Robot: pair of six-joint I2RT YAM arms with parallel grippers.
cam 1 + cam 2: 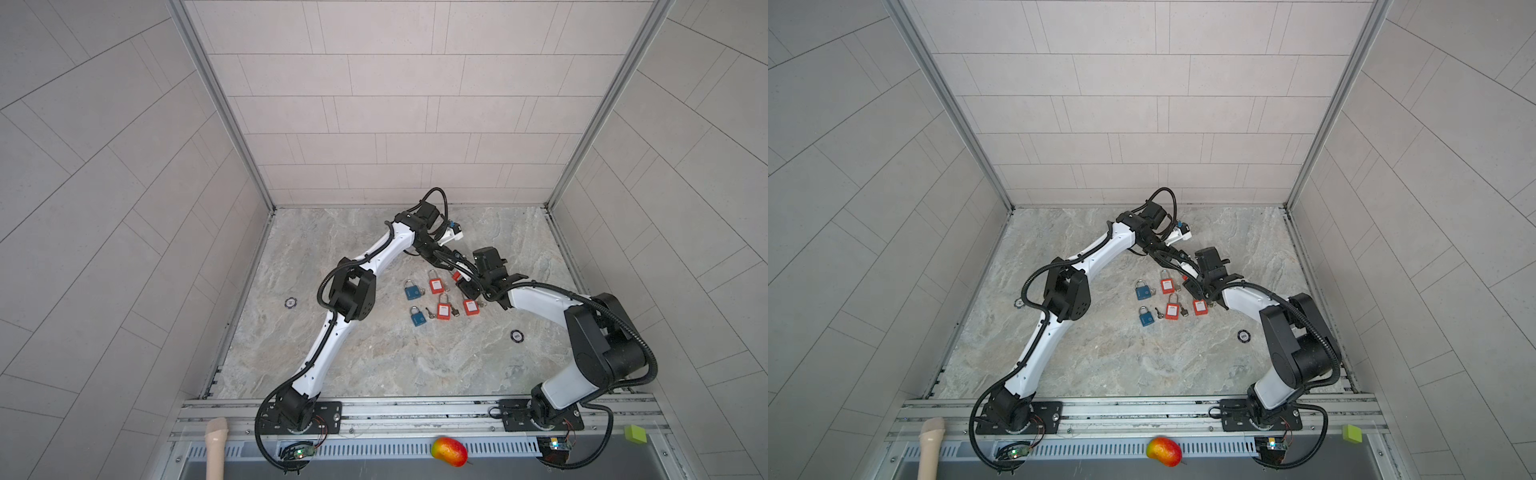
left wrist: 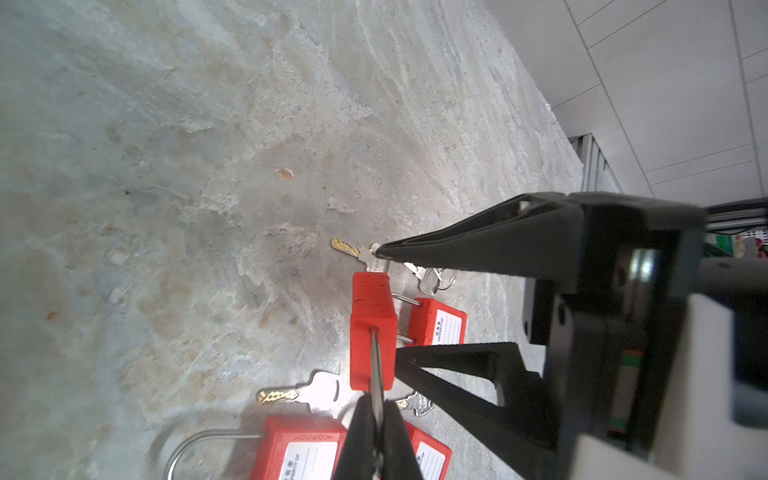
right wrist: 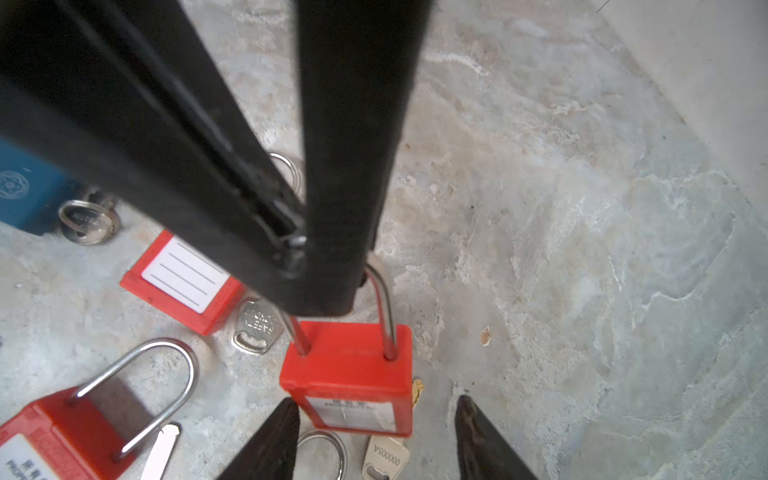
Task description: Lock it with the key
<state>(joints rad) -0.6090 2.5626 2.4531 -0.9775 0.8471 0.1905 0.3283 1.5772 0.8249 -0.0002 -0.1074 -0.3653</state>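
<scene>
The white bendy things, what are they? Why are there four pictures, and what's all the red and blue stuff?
They are two robot arms, a left arm and a right arm, bolted to a frame. Two pictures look down from above. The other two come from little cameras on each arm's wrist, so they look close up. On the marble table lie blue padlocks, red padlocks and keys. The left fingers pinch the metal loop of another red padlock, holding it up. The right fingers are open, close to its body, holding nothing.
</scene>
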